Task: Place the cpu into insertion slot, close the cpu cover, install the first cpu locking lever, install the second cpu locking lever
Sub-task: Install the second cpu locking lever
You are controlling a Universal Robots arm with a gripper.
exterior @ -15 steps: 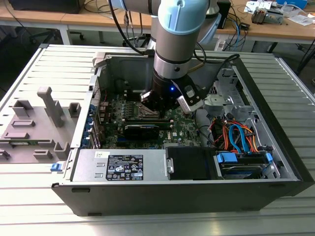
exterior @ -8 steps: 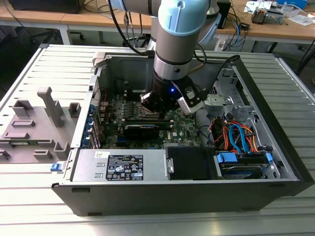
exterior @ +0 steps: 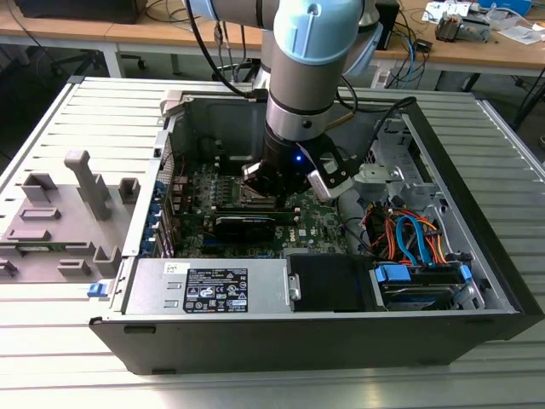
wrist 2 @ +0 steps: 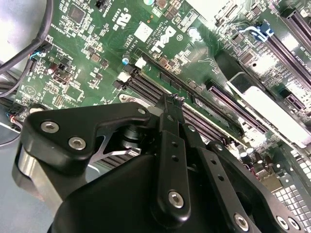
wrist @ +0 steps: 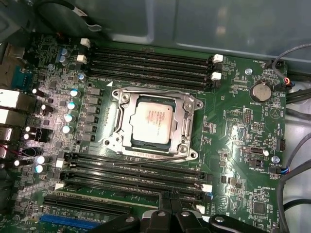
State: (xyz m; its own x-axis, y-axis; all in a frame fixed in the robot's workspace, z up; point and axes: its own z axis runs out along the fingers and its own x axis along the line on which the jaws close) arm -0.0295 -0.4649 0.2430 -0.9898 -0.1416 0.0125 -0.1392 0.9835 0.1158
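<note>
One cpu [wrist: 153, 121] seated under cpu cover [wrist: 183, 127].

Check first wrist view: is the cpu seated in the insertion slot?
Yes, the cpu lies flat inside the insertion slot, framed by the closed cpu cover.

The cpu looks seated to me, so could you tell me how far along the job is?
Done: the cpu sits in the insertion slot with the cpu cover closed flat around it. In hand: nothing visible; the gripper hovers over the memory slots. Whether both levers are latched, I cannot tell.
</note>
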